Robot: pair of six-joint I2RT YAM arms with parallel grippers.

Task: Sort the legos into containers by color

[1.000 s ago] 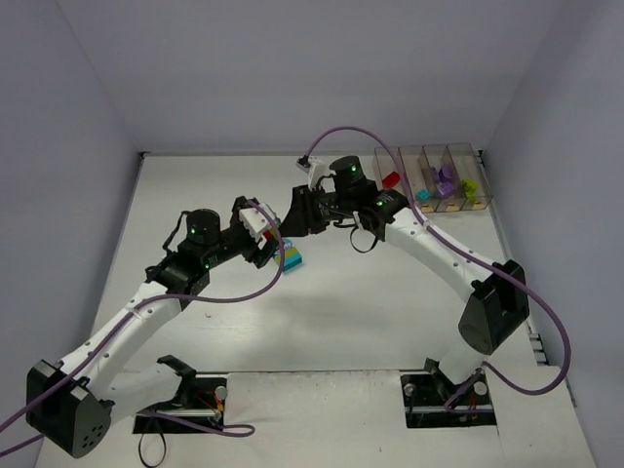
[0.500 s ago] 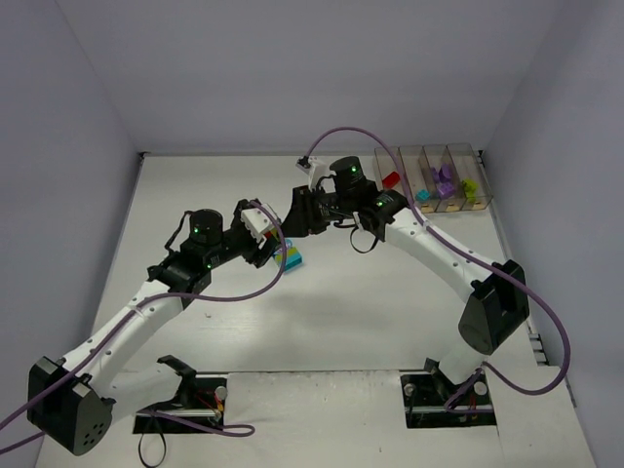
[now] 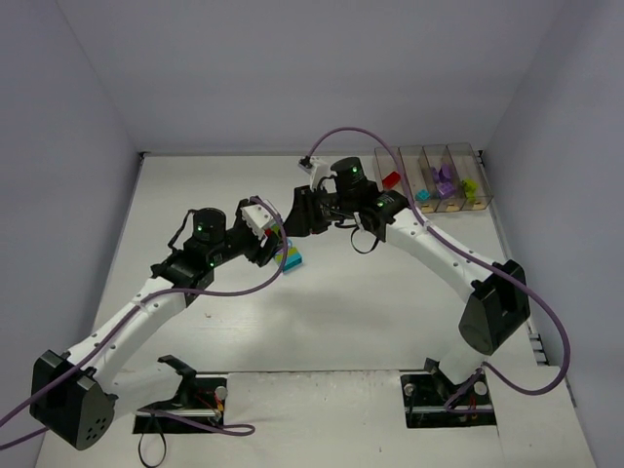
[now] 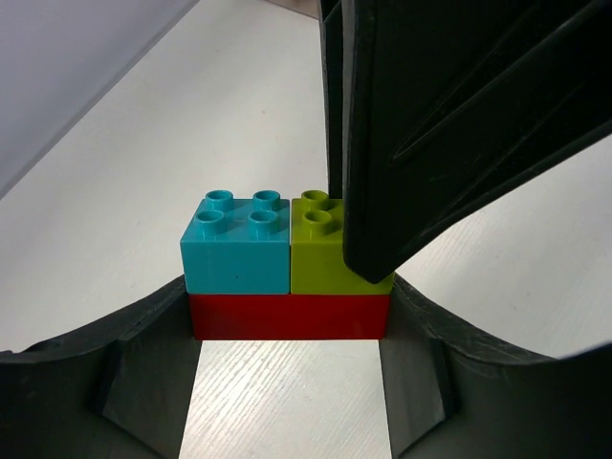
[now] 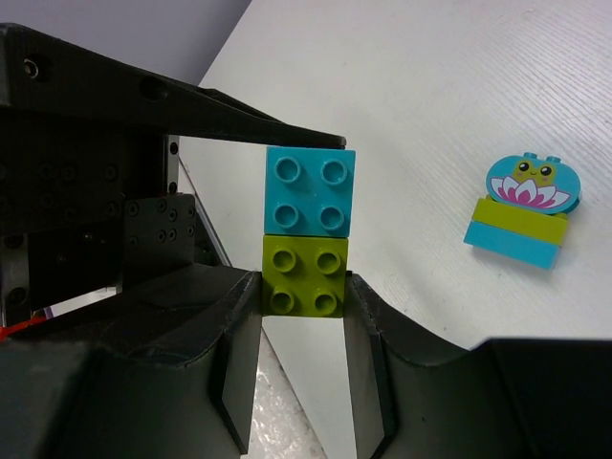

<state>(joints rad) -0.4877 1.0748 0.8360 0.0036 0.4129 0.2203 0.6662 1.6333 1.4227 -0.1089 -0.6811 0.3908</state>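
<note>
White table with a row of clear containers at its far right corner. At mid-table the left gripper clamps the ends of a red brick that carries a teal brick and a lime brick. The right gripper is clamped on the lime brick. A loose stack lies just beside them, on the near side.

The top camera is fixed high above the near edge of the table and looks down and forward over the whole surface from far off. The left wrist camera faces the stack of bricks side-on at very close range, while the right wrist camera faces its studded top equally close. Both wrist views share this stack, and the top view covers the same mid-table area.
</note>
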